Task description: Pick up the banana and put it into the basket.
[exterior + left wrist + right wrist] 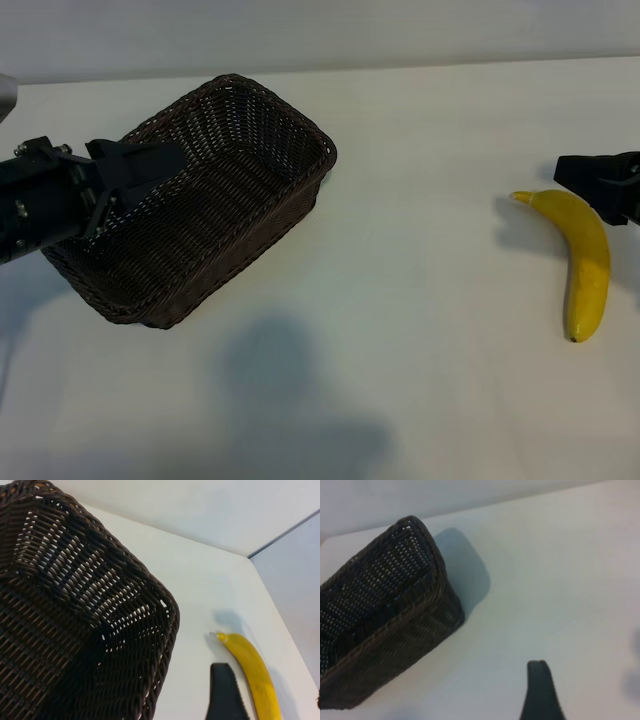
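I am observing the banana [588, 262] lying on the white tabletop [430, 300], well apart from the basket [262, 112]. My right end effector [600, 186] is hovering just beside the stem end, released and gripping nothing. My left end effector [135, 172] is hanging over the basket's near rim (also released, nothing between its fingers)

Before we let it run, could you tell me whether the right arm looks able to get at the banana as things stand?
Probably yes: the right gripper hangs open beside the banana, which lies alone on the table, nothing between them.
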Controlling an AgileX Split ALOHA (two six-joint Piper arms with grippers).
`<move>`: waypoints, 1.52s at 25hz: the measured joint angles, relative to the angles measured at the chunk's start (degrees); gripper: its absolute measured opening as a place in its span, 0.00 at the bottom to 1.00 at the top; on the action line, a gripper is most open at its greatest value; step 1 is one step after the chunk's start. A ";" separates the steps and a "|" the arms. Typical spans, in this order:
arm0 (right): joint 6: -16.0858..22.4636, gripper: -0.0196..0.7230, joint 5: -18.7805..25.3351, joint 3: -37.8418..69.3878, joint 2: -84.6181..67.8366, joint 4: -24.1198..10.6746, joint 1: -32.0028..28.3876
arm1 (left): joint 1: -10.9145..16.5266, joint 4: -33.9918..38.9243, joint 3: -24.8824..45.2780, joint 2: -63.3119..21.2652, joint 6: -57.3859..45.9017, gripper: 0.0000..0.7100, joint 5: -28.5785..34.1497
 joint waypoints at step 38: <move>0.45 0.68 0.00 0.00 0.00 0.00 0.00 | 0.00 5.63 0.00 0.00 0.12 0.67 -4.55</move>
